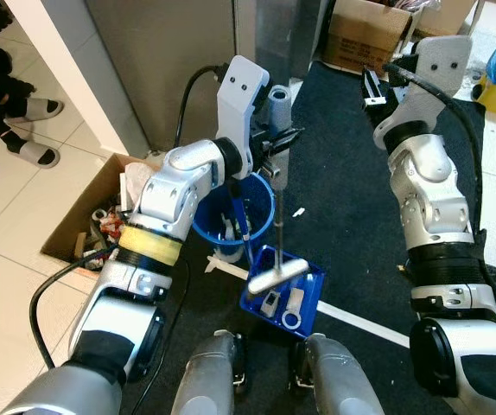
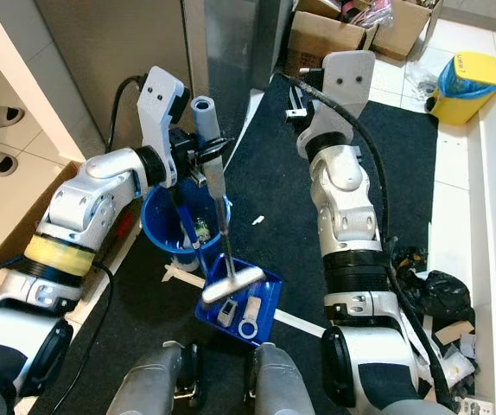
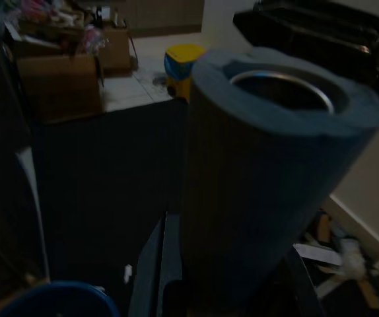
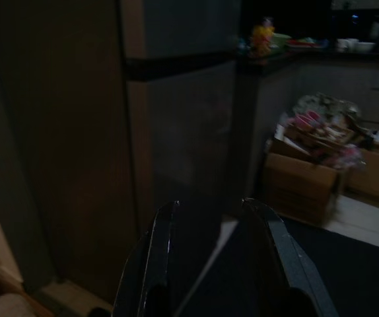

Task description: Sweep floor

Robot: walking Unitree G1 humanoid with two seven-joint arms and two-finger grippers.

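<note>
My left gripper (image 1: pixel 276 145) is shut on a broom handle with a grey-blue foam grip (image 1: pixel 278 102), held upright. Its metal rod (image 1: pixel 277 216) runs down to a pale head (image 1: pixel 276 275) that rests in a blue dustpan tray (image 1: pixel 315 294) just ahead of my feet. The tray holds a pale piece with a ring-shaped end and a grey piece. In the left wrist view the foam grip (image 3: pixel 275 185) stands close beside one finger (image 3: pixel 153 264). My right gripper (image 2: pixel 295 112) is raised over the dark mat (image 1: pixel 343 173), open, with nothing between its fingers (image 4: pixel 160 264).
A blue bucket (image 1: pixel 203 226) stands against the tray's left. A cluttered cardboard box (image 1: pixel 92 225) lies at left, more boxes (image 1: pixel 365 35) and a yellow bin (image 2: pixel 464 86) at the back. Rubbish (image 2: pixel 438 320) is piled at right. A person's slippered feet (image 1: pixel 32 130) are far left. A white scrap (image 1: pixel 298 212) lies on the mat.
</note>
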